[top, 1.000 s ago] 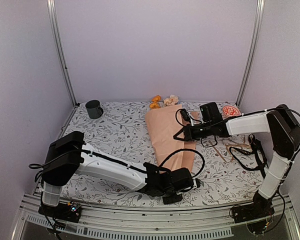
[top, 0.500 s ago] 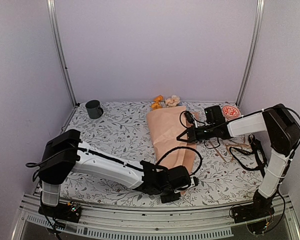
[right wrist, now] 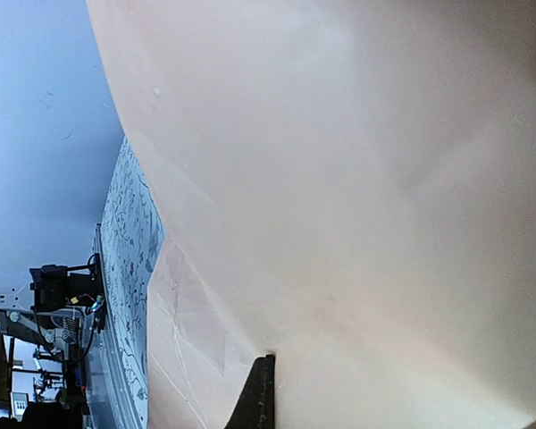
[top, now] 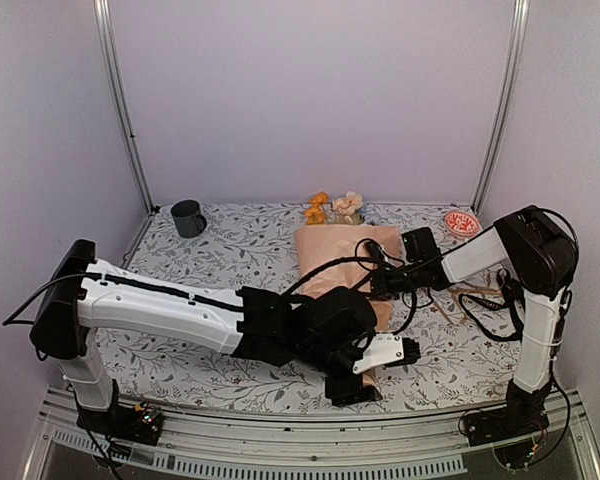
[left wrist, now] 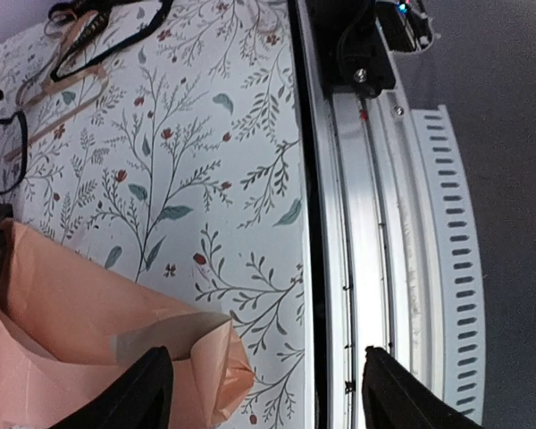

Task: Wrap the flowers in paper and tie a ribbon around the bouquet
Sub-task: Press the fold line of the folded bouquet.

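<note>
Peach-orange paper cone (top: 325, 250) around orange-and-white artificial flowers (top: 332, 207) is freed at its 6 o'clock end: left fingers (left wrist: 147, 398) just spread apart, empty. Right fingers (right wrist: 261, 398) are together against the paper; tying remains.

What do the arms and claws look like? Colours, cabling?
White link shells with black joint housings on both the left arm and right arm. Loose black cables loop along them. The left claw has two black fingers; the right claw is black too.
</note>
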`<state>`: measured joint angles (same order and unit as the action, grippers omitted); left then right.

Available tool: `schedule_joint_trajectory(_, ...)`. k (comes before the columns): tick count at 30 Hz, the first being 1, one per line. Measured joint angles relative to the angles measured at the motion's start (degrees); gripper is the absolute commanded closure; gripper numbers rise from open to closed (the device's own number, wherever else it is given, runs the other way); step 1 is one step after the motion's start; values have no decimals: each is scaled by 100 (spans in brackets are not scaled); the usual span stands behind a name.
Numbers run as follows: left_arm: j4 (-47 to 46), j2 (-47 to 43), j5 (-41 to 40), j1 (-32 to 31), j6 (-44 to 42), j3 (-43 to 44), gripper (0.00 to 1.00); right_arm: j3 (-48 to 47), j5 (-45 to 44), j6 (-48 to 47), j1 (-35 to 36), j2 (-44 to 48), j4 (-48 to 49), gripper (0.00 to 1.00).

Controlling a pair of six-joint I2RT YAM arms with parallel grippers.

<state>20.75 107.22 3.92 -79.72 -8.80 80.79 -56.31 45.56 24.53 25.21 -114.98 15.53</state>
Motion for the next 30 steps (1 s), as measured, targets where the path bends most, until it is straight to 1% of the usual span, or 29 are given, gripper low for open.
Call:
schedule_joint_trajectory(2, -107, 13, 105, 11, -15, 116, 41, 15, 2, 31, 0, -15, 50, 99)
schedule_joint_trajectory(4, -177, 87, 37, 48, -33, 256, 52, 20, 2, 44, 0, -17, 87, 99)
schedule_joint_trajectory(6, -179, 385, -136, 136, -4, 614, 58, 24, 4, 63, 0, -17, 120, 99)
schedule_joint_trajectory(9, -74, 1191, -505, 352, 66, 1462, 65, 26, 7, 118, 0, -17, 129, 99)
schedule_joint_trajectory(10, 87, 1554, -688, 398, 52, 1838, 66, 26, 13, 127, 0, -17, 131, 99)
schedule_joint_trajectory(13, 514, 2350, -1226, 599, 61, 2551, 67, 26, 24, 151, 0, -15, 131, 99)
schedule_joint_trajectory(15, 841, 2712, -1543, 678, 85, 2771, 68, 26, 28, 153, 0, -13, 129, 99)
schedule_joint_trajectory(17, 1108, 2887, -1766, 715, 151, 2791, 70, 26, 42, 153, 0, -2, 125, 99)
schedule_joint_trajectory(22, 1370, 2944, -1965, 767, 409, 2787, 74, 24, 79, 146, 0, 181, 44, 99)
schedule_joint_trajectory(30, 1250, 2874, -1768, 802, 704, 2590, 75, -205, -94, -4, -35, 874, -715, 99)
